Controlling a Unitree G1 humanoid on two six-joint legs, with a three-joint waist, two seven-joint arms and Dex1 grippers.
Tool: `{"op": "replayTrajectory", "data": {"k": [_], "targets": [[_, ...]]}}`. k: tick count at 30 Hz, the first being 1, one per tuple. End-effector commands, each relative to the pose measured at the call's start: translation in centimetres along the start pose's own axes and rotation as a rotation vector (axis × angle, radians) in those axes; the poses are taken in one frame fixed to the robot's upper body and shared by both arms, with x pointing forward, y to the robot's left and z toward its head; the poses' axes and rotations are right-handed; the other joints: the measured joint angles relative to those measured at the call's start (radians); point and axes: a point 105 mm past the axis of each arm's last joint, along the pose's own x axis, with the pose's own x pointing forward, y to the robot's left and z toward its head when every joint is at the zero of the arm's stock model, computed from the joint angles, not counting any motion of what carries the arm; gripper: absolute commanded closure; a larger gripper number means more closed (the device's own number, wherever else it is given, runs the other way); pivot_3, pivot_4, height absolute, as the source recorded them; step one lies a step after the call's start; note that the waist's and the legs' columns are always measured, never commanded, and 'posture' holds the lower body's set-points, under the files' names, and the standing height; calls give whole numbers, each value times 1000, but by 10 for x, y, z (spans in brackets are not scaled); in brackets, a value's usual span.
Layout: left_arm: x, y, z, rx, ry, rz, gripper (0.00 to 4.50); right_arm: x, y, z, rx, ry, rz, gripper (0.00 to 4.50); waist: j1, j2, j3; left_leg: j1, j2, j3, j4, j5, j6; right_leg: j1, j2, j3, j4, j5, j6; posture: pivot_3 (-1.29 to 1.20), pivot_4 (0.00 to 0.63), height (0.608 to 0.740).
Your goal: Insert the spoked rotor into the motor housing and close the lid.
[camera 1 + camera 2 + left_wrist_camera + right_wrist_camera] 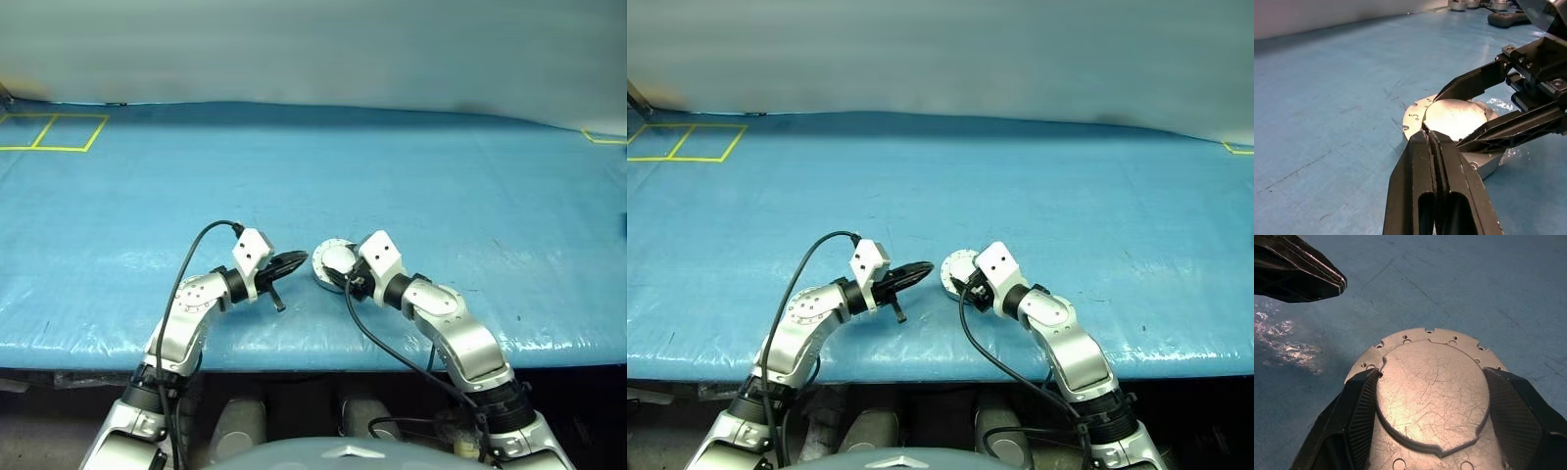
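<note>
The motor housing [329, 262] lies on the blue table [392, 186] near its front edge. Its lid [1432, 396] is down, showing the plain pale scratched outer face and a notched rim. My right gripper [1432, 374] is shut on the housing, one finger against each side of the lid's raised round centre. My left gripper [1426, 133] is shut with nothing in it. Its tips sit at the housing's left edge; whether they touch it I cannot tell. The spoked rotor is hidden.
Yellow tape squares [54, 132] mark the far left of the table, and a yellow corner [602, 137] marks the far right. The table's front edge [313, 352] runs just below both arms. A dark object [1506, 18] lies far off on the table.
</note>
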Motion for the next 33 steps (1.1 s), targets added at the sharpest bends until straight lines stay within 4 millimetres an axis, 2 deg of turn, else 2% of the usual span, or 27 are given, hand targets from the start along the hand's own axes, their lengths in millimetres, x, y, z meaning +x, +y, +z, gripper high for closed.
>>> {"op": "replayTrajectory", "data": {"k": [1,8,14,21,28,29,31,33], "targets": [[11,-5,-4,7,8,-51,4412,-7,1,-29,49,118,-6,1463,2,0,0,0,0,0,0,0,0,0,0,0,0,0,0,0,150,740],[26,-5,-18,-49,20,-66,4412,-12,3,-35,59,132,-27,1463,5,0,0,0,0,-1,-1,0,0,0,0,-1,0,-1,0,0,150,740],[35,-13,-12,-94,-37,-97,4412,-14,3,-36,73,130,-42,1463,7,0,0,0,-1,-1,-1,0,0,0,0,-1,-1,-1,1,0,150,740],[35,-3,-39,-19,115,-54,4412,-14,4,-35,74,128,-45,1463,10,0,-1,1,-1,-1,0,0,0,2,-1,-1,-1,-1,2,0,150,740],[35,-10,-47,18,146,-84,4412,-11,2,-25,59,74,-58,1463,10,0,-5,2,-2,-3,1,0,0,4,-1,-1,-2,-1,2,0,150,740],[36,-11,-47,17,145,-84,4500,-11,2,-23,60,61,-63,742,10,0,-5,2,-2,-3,1,0,0,4,-1,-1,-2,-1,2,0,150,740],[36,-12,-48,18,145,-91,4500,-11,3,-16,67,29,-52,174,9,0,-5,2,-2,-3,1,0,0,4,-1,-1,-2,-1,2,0,150,740],[36,-14,-47,18,145,-101,4500,-11,5,-9,81,-7,-38,35,9,0,-5,2,-2,-3,1,0,0,4,-1,-1,-2,-2,2,0,150,740]]}}
